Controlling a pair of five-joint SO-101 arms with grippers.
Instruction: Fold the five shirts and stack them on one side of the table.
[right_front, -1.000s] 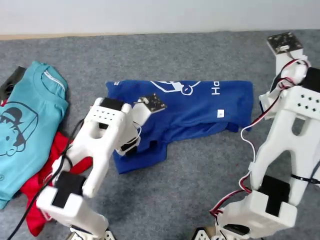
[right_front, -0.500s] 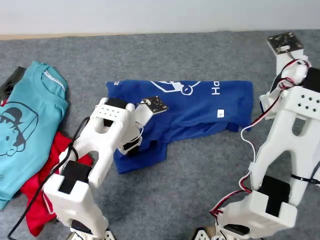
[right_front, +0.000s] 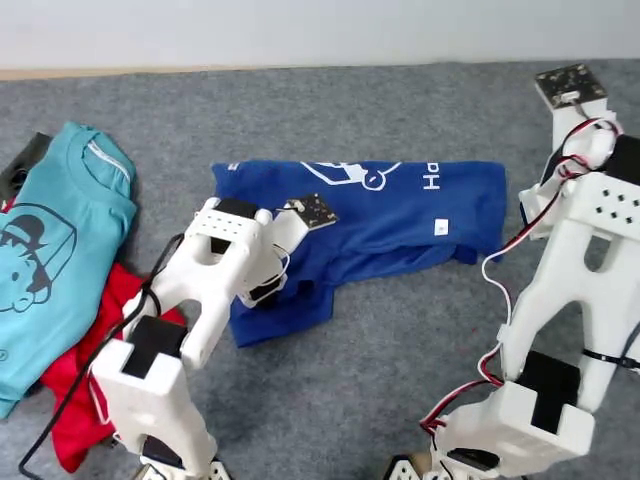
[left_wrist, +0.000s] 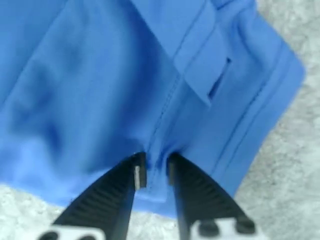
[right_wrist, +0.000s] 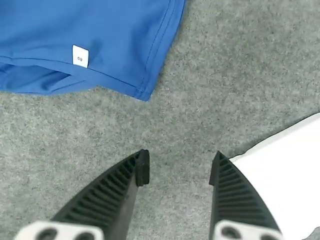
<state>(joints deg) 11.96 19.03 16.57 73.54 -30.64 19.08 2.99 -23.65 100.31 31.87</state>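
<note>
A blue shirt (right_front: 400, 215) lies partly folded across the middle of the grey table, its lower left flap (right_front: 285, 315) bunched. My left gripper (left_wrist: 154, 172) sits at that flap, its fingers closed to a narrow gap with a ridge of blue fabric (left_wrist: 100, 90) pinched between them. In the high view the left arm (right_front: 215, 280) leans over this corner. My right gripper (right_wrist: 177, 172) is open above bare carpet, just off the shirt's right corner (right_wrist: 145, 92) and its white tag (right_wrist: 80, 55). A teal shirt (right_front: 50, 250) lies at the far left over a red shirt (right_front: 85, 370).
A dark garment edge (right_front: 20, 165) peeks out behind the teal shirt. The right arm (right_front: 585, 260) stands tall at the right edge with loose cables (right_front: 500, 270). Grey carpet (right_front: 400, 340) lies open in front of the blue shirt, and a pale wall borders the back.
The left arm has swung a little right and settled lower over the shirt's lower left flap. The right arm and the shirts have not moved.
</note>
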